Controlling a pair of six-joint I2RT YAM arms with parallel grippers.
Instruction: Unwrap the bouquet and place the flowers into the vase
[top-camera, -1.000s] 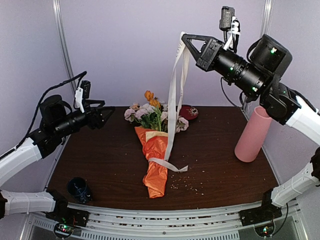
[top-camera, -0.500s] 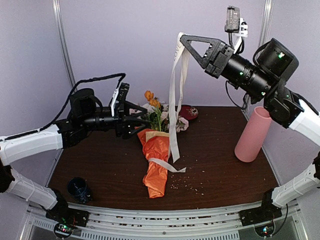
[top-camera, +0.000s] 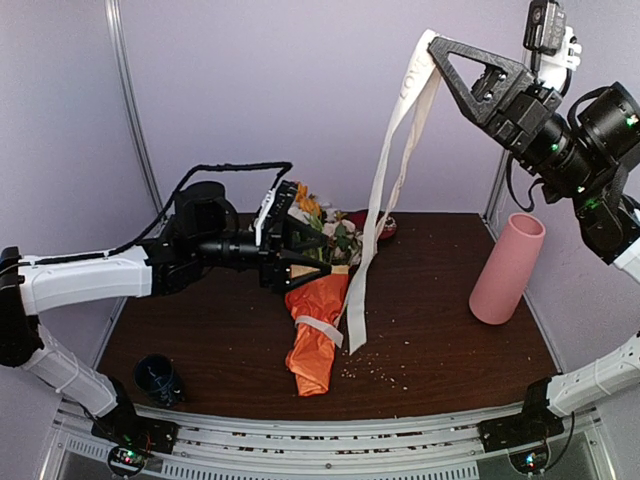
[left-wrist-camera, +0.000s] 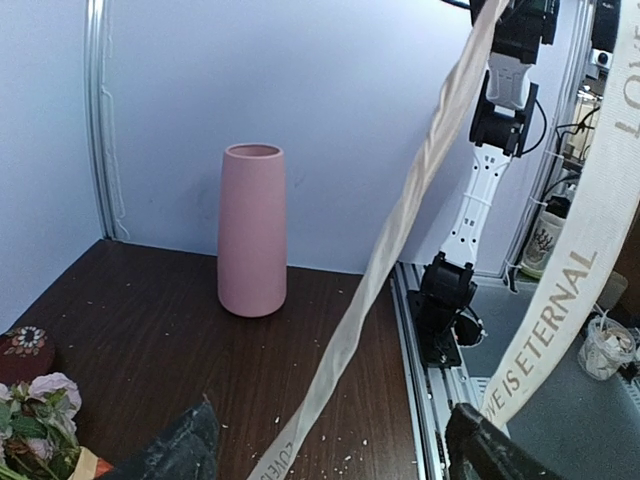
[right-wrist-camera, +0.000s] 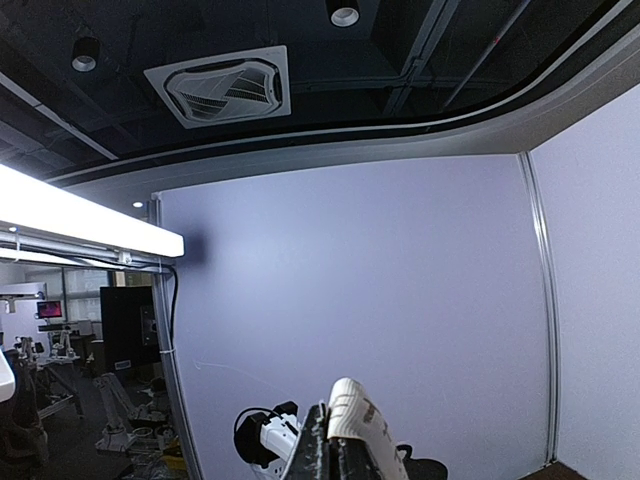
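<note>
One dark worktop (top-camera: 200, 330) below all. Lying at centre, bouquet (top-camera: 312, 335) in its paper, left tool (top-camera: 318, 255) spread wide just at flower end. Standing well right, vase (top-camera: 507, 268). Hanging from right tool (top-camera: 432, 42), pinched shut high above, ribbon (top-camera: 385, 190); lettering legible via left wrist.

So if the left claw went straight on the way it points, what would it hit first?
Most likely the cream ribbon hanging just ahead of the left claw; the pink vase stands farther on.
</note>
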